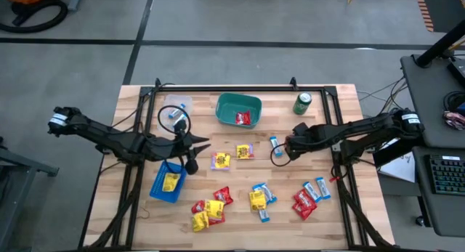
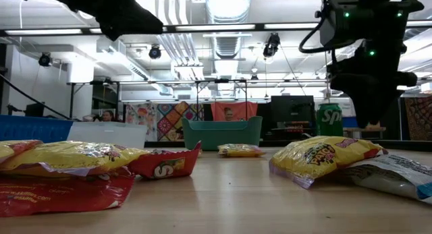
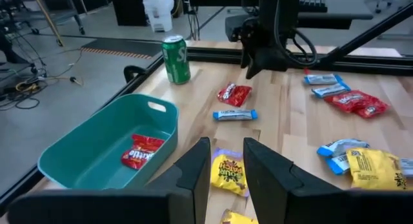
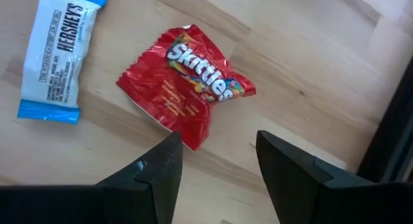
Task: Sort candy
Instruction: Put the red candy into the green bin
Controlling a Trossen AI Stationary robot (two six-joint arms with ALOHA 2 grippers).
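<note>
Wrapped candy lies loose on the wooden table (image 1: 341, 216). My right gripper (image 4: 216, 164) stands open, pointing steeply down just over a red packet (image 4: 187, 82), with a blue-and-white wrapper (image 4: 58, 53) beside it. Neither is touched. The left wrist view shows that gripper (image 3: 255, 66) above the same red packet (image 3: 233, 93). My left gripper (image 3: 226, 162) hovers mostly closed at the table's middle left (image 1: 203, 144), nearly level, empty. A yellow packet (image 3: 227, 172) lies on the table beyond its fingers. A teal bin (image 1: 227, 105) holds a red packet (image 1: 243, 118). A blue tray (image 1: 158, 188) holds a yellow packet (image 1: 171, 181).
A green can (image 1: 302, 103) stands at the far right beside the black frame rail. A clear container (image 1: 176, 110) sits at the far left. Mixed candy lies near the front edge: red and yellow (image 1: 209, 208), yellow and blue-and-white (image 1: 259, 197), red and blue-and-white (image 1: 309, 197).
</note>
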